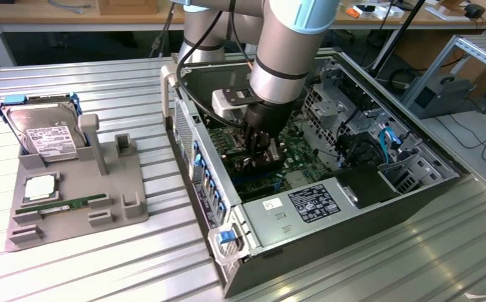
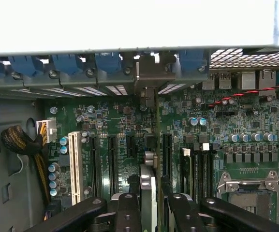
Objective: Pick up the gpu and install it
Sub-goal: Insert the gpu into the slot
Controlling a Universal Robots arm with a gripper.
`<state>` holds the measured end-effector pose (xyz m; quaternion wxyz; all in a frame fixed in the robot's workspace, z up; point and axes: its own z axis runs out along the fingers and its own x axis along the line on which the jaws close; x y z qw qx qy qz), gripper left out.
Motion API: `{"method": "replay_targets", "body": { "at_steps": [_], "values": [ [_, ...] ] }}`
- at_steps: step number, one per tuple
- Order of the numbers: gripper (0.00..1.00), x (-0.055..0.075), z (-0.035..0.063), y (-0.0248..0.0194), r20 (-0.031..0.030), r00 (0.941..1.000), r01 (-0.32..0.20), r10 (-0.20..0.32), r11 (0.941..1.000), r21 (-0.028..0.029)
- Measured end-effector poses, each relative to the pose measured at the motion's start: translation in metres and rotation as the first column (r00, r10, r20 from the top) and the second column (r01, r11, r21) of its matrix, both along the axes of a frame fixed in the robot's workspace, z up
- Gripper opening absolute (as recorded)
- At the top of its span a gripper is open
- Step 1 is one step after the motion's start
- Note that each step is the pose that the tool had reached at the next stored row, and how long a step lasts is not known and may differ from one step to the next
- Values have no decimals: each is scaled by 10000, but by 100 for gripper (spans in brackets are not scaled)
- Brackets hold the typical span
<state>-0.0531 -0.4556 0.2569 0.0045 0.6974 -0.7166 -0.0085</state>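
Gripper point(image 2: 149, 205): two black fingers point(image 2: 128, 212) at the near edge of the wrist view, closed on the gpu point(image 2: 148, 186), which they hold edge-on between them, so that it reads as a thin pale strip running away from the camera toward the case's rear wall. Gpu: upright over the motherboard point(image 2: 226, 135), in line with the black slots point(image 2: 167, 150) beside the white slot point(image 2: 74, 162); its far end meets a grey metal bracket point(image 2: 151, 72) at the row of blue slot latches point(image 2: 108, 63). Whether its lower edge is seated in a slot or just above one cannot be told, as the fingers and the card's own edge hide the contact. Motherboard: green, with blue-topped capacitors point(image 2: 197, 121), an empty CPU socket point(image 2: 248, 191) with a silver frame, and a bundle of black and yellow cable point(image 2: 21, 142) at one side. In the exterior view the arm point(image 1: 289, 44) reaches down into the open computer case point(image 1: 444, 170), which lies on its side on a ribbed metal table point(image 1: 100, 264); the gripper point(image 1: 255, 160) sits deep inside, over the board. Grey holder point(image 1: 129, 201): on the table toward the exterior view's left, well apart from the case. It carries a silver hard drive point(image 1: 46, 135) with a white label, standing tilted, a square silver chip point(image 1: 39, 187) and a narrow green memory stick point(image 1: 71, 204) lying flat.
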Motion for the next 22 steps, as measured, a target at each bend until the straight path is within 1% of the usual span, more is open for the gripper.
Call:
{"method": "replay_targets", "body": {
  "at_steps": [13, 14, 16, 22],
  "values": [
    [27, 0, -8, 0, 0, 10000, 0, 0, 10000, -4],
    [27, 0, -9, 0, 0, 10000, 0, 0, 10000, -11],
    [27, 1, -10, 0, 2, 10000, -1, 1, 10000, -51],
    [27, 0, 7, 1, 2, 10000, 1, -1, 10000, -53]
  ]
}}
